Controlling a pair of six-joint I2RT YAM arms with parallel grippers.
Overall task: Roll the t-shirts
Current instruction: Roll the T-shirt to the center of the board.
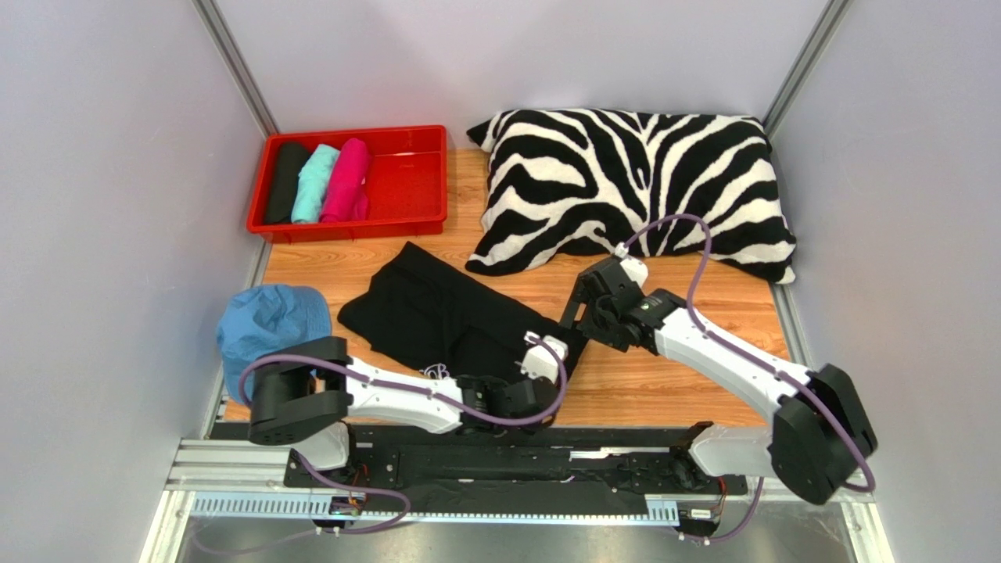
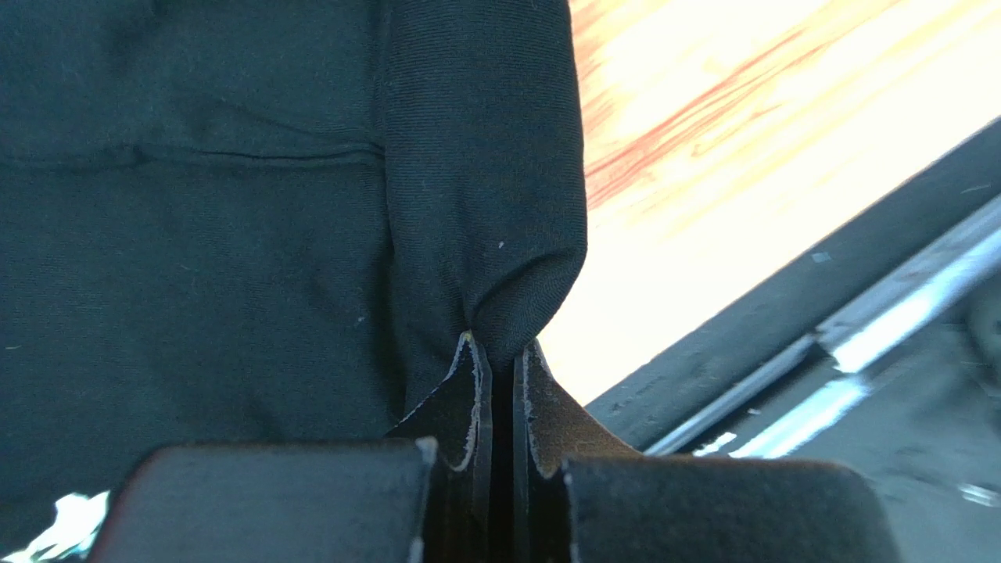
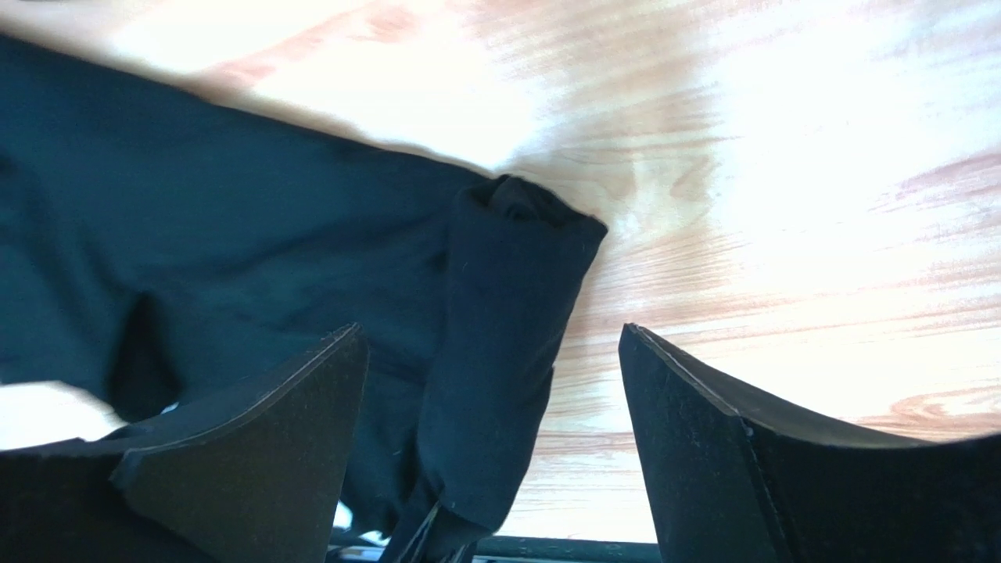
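On my wooden table (image 1: 705,387) the black t-shirt (image 1: 435,311) lies mid-table, its near-right edge rolled. My left gripper (image 2: 502,352) is pinched tight on that roll; my right gripper (image 3: 491,340) hangs wide open over its end. Three rolled tees (image 1: 315,182) sit in the far-left red tray (image 1: 405,176).

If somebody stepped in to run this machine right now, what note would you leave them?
Left gripper: shut on the rolled end of the black t-shirt.
Right gripper: open, straddling that same rolled end without gripping it.
Done: black roll, teal roll and pink roll lie side by side in the red tray.
Left: the black t-shirt lies on the table with only one edge rolled; finish rolling it.
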